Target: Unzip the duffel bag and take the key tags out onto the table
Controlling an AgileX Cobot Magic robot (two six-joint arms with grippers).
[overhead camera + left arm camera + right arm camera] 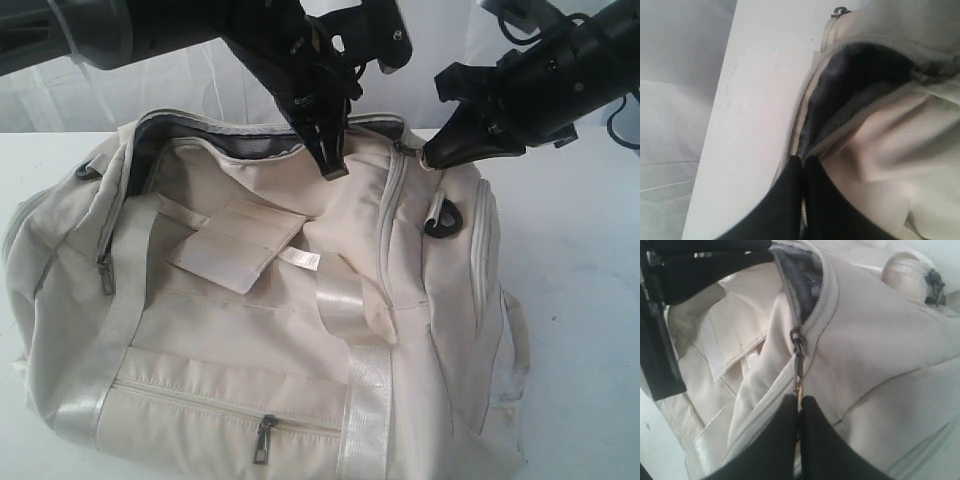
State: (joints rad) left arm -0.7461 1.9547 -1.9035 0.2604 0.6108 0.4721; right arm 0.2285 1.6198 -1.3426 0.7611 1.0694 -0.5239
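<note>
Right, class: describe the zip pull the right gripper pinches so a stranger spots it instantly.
Find the cream duffel bag on the white table. Follow its part-open top zip to the metal pull. Unlike the pocket pulls, it is clamped in the right gripper.

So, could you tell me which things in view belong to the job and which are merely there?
In the job: duffel bag; its main zipper pull, pinched by the right gripper; left gripper, shut at the edge of the opening; table. The key tags are not in view.
Merely there: front pocket zipper pull; satin strap; black ring on the bag's end.
</note>
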